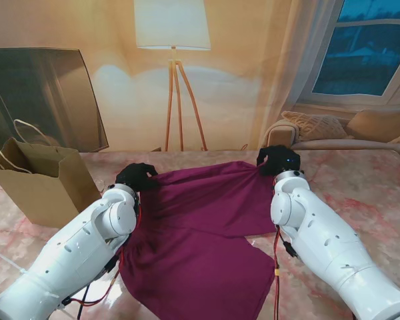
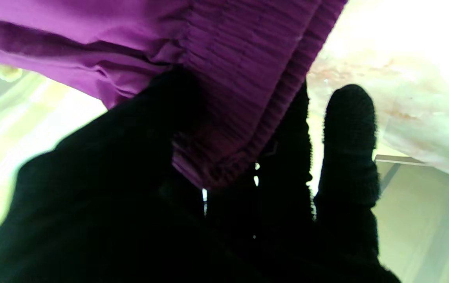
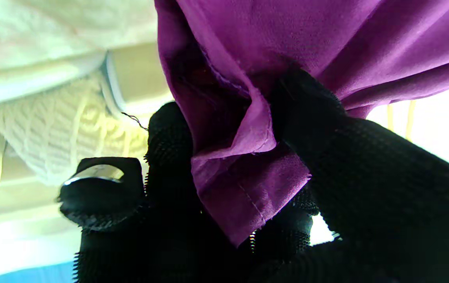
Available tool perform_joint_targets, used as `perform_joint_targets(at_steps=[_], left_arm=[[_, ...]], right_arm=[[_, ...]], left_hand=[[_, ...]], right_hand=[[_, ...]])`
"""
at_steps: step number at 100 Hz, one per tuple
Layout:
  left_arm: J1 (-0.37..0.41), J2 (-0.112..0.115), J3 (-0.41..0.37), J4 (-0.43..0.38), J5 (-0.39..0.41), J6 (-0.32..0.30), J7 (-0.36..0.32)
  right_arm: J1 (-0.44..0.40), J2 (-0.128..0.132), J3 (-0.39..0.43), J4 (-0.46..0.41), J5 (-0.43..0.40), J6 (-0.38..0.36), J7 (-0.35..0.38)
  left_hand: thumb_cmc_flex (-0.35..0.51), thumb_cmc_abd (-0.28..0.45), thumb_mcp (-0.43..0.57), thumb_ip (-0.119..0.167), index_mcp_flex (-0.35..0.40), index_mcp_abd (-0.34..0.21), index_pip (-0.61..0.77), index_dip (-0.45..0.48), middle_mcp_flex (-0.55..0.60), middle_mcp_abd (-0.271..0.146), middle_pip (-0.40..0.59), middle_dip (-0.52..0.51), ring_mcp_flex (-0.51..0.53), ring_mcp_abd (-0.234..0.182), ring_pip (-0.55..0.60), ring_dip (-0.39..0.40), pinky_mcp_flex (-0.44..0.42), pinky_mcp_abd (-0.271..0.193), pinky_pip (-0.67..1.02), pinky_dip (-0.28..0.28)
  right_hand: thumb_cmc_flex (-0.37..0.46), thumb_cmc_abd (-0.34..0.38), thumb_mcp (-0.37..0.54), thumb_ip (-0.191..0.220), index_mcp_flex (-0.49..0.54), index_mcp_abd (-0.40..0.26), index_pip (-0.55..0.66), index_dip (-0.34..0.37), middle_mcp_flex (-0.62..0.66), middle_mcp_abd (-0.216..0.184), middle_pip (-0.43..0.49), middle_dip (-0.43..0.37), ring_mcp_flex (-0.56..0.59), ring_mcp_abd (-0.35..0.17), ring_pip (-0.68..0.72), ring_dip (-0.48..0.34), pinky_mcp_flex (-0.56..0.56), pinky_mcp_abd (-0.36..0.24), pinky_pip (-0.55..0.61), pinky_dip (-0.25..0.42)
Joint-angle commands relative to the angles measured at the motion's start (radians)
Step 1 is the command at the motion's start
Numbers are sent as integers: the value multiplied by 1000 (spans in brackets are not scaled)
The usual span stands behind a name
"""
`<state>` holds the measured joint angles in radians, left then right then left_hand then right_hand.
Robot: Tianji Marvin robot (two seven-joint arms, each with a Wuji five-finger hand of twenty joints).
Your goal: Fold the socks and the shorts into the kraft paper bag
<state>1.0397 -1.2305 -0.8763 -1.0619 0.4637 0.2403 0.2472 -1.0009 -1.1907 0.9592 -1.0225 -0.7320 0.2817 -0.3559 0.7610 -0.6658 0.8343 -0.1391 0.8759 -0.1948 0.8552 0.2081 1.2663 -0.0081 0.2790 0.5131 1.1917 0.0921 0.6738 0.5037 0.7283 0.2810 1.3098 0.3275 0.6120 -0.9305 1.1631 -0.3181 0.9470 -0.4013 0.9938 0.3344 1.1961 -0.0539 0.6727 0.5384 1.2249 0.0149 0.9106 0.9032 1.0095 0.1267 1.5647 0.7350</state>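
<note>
Two hands: both mine, gripping one garment.
Worktop (image 1: 373, 187): pink marble.
Shorts (image 1: 207, 233): purple, spread between my arms.
Kraft paper bag (image 1: 43, 180): upright, far left.
Left hand (image 1: 135, 176): fingers closed on elastic waistband.
Right hand (image 1: 278, 160): pinching far right corner.

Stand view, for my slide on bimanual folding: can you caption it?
Both gloved hands, left hand and right hand, pinch the purple shorts at far corners; kraft paper bag stands left.
</note>
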Motion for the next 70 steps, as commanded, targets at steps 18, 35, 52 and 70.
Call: perform_joint_targets(at_steps=[18,35,52,70], left_arm=[[-58,-42,-3,8,-18,37,70],[-85,-53,-4,24,-16,40,106],[-70,-30,-24,-8,33,27,90],[-14,12,-64,-76,89,-18,24]], right_arm=[[35,4,35,-37,-35,-3,-44],[28,6,49,-59,-46,-16,-58],[-63,47,104,-165,-124,-75,29],[-195,80,195,-289,-192,-176,97]], left_hand=[[-8,-4,-11,-59,72,-59,76,-2,35,-37,-15,4,-89,21,-34,13,-97,21,-33,45],[-10,-5,-2,-62,71,-73,84,-6,9,-36,-44,32,-147,26,-60,26,-172,22,-89,114],[-14,-5,2,-64,71,-87,86,-6,-35,-31,-23,52,-204,24,-64,36,-235,18,-116,131],[-14,-2,0,-63,68,-95,85,-6,-38,-34,-2,85,-216,19,-48,58,-248,16,-125,150]], right_hand=[[41,-6,19,7,63,-47,52,-10,25,-27,5,-17,12,-4,-15,-17,4,-65,13,-1],[38,-10,15,5,60,-21,59,-46,37,1,20,-57,9,9,4,-17,4,-65,13,-1],[14,-20,15,-4,61,2,61,-99,53,10,73,-114,21,11,42,-17,-7,-47,22,11],[6,-27,32,-10,64,1,67,-106,52,13,96,-108,12,20,74,-2,-31,-33,22,19]])
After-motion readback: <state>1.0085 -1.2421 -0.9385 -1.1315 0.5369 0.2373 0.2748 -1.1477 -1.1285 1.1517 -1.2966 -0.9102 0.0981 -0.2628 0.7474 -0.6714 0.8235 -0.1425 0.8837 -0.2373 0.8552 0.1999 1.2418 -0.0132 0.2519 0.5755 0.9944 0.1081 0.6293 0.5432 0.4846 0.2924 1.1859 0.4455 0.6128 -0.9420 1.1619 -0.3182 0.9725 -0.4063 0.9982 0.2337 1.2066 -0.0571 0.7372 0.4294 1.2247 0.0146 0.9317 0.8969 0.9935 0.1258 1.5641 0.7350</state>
